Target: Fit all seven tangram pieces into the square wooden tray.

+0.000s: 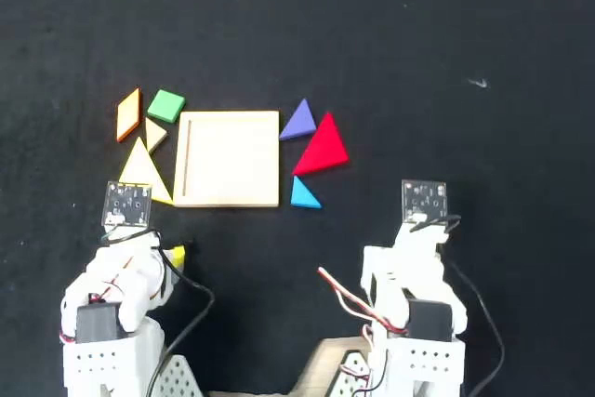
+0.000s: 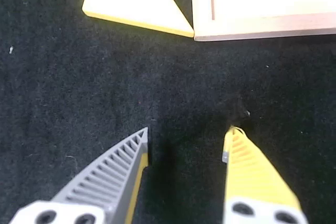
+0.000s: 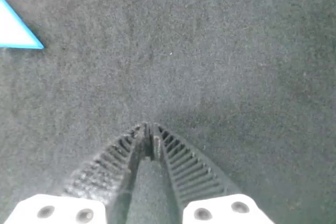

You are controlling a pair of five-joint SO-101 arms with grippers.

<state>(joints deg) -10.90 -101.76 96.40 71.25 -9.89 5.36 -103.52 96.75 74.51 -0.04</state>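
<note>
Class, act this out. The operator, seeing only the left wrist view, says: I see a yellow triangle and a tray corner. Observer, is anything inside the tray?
Observer: No, in the high view the tray holds no pieces.
Operator: What lies on its opposite side?
Observer: A purple triangle, a red triangle and a blue triangle, all outside it.
Operator: And the other arm?
Observer: The right gripper is shut, over bare black cloth.
</note>
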